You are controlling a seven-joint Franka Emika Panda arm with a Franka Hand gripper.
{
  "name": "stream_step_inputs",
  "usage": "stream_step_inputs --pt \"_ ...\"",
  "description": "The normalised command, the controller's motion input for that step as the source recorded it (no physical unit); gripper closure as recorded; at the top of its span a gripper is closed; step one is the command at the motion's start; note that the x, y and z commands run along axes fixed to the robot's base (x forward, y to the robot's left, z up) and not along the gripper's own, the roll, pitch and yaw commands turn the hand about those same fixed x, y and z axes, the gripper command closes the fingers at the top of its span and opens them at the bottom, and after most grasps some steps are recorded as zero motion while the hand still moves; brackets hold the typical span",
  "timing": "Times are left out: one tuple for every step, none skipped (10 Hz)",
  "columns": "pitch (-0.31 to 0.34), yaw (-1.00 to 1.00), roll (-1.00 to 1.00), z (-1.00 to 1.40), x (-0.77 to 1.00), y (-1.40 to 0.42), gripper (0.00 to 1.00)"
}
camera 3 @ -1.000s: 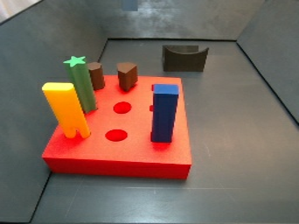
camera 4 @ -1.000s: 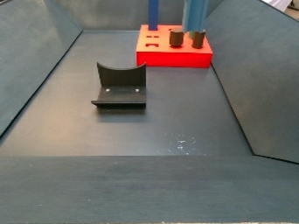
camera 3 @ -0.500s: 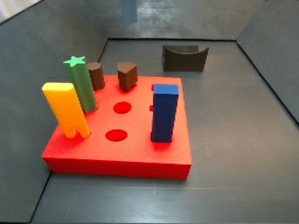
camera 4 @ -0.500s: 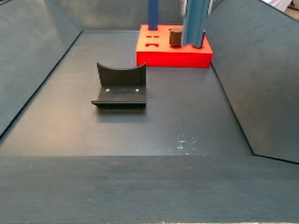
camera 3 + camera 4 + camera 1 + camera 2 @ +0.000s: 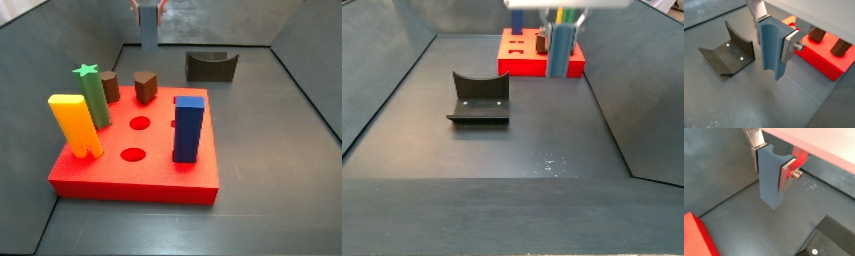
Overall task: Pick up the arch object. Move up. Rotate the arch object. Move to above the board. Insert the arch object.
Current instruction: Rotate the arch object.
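Your gripper (image 5: 775, 34) is clamped on the arch object (image 5: 772, 52), which hangs upright, long axis vertical, clear of the floor. In a side view it sits at top centre, beyond the board (image 5: 134, 175). Judge the coming move as lowering toward the floor.

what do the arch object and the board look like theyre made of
The arch object, held off the floor between the pincer fingers, looks like matte plastic: flat, even grey-blue faces with no grain or glare. The board looks like solid, smooth red plastic or painted wood; its uniform colour leaves that open.
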Motion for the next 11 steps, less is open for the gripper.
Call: stream_step_inputs --pt "-0.040 -0.06 -0.02 -1.00 0.02 0.01 1.00" --pt "-0.039 -0.06 -0.02 -1.00 0.02 0.02 1.00" --pt "-0.042 -0.06 -0.02 -0.99 0.03 0.02 1.00" --pt "-0.042 -0.06 -0.02 -0.84 0.02 0.02 1.00" --pt "-0.042 -0.06 -0.02 -0.69 0.02 0.02 1.00" --pt "-0.037 -0.06 -0.02 -0.49 0.02 0.02 1.00" --pt "-0.033 -0.06 -0.02 -0.35 0.02 0.02 1.00" --pt "-0.030 -0.06 -0.02 -0.25 0.03 0.02 1.00" --pt "-0.024 -0.06 -0.02 0.00 0.00 0.00 0.00" --pt "-0.007 -0.06 -0.02 1.00 0.00 0.00 0.00" --pt "0.009 -0.06 -0.02 1.00 -0.02 0.00 0.00"
